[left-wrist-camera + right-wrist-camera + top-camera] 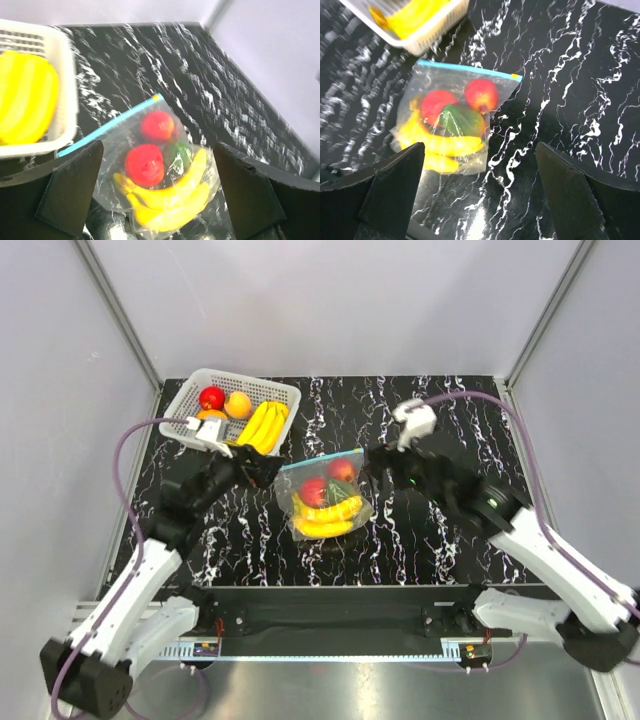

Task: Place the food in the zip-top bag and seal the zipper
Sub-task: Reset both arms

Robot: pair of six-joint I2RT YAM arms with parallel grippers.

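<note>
The clear zip-top bag (325, 498) lies flat on the black marble table, holding two red apples (145, 164), a green-orange mango (462, 120) and a yellow banana bunch (440, 147). Its blue zipper (322, 459) runs along the far edge; it also shows in the left wrist view (107, 126) and the right wrist view (467, 69). My left gripper (262, 468) is open and empty just left of the bag. My right gripper (378, 466) is open and empty just right of it. Neither touches the bag.
A white lattice basket (190, 400) at the back left holds a banana bunch (262, 425), a red apple (212, 398) and orange round fruits (238, 404). Grey walls enclose the table on three sides.
</note>
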